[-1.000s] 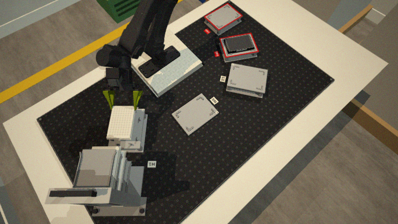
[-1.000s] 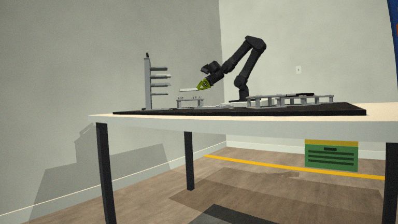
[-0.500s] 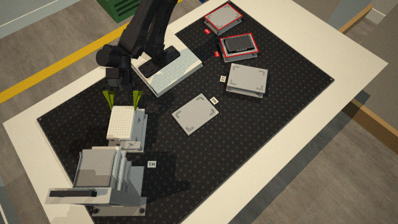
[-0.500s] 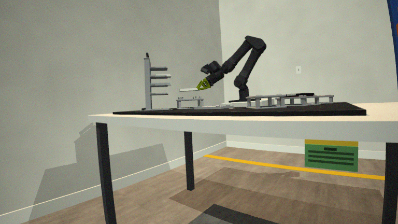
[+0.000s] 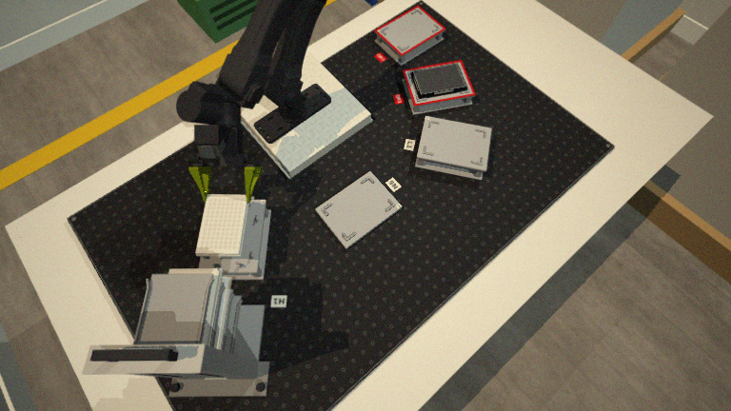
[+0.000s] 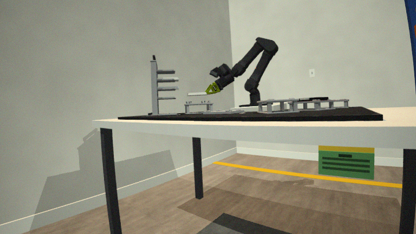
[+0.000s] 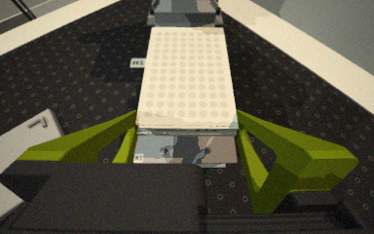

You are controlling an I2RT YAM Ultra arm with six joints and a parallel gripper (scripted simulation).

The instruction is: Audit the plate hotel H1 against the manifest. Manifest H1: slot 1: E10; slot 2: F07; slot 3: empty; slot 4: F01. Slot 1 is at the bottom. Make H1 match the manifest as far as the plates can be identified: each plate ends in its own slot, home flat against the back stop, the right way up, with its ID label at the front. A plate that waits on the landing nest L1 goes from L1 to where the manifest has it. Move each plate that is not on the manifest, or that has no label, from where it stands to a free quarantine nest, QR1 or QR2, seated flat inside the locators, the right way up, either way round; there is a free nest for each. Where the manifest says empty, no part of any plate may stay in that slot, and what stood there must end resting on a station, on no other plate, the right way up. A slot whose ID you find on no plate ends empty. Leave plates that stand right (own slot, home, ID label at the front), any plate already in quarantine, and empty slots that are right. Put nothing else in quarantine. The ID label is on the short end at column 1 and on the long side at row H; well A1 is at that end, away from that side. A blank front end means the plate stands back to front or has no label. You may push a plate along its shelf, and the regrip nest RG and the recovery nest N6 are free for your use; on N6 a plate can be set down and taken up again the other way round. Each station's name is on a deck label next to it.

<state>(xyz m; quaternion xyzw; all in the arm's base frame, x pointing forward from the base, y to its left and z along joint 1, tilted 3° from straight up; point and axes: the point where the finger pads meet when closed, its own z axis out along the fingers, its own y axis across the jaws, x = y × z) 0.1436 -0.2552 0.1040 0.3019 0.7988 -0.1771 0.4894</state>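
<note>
Above the grey regrip nest (image 5: 257, 244), a white well plate (image 5: 221, 224) is held level in the lime-fingered gripper (image 5: 226, 179), fingers spread wide on its long sides.
Carry step is judged in hand; next, alignment with a shelf of the grey plate hotel (image 5: 177, 303) is needed.

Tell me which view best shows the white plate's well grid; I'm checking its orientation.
The wrist view: the white plate is in the middle of it, wells distinct, between the gripper fingers. Top shows it small; exterior only edge-on.
</note>
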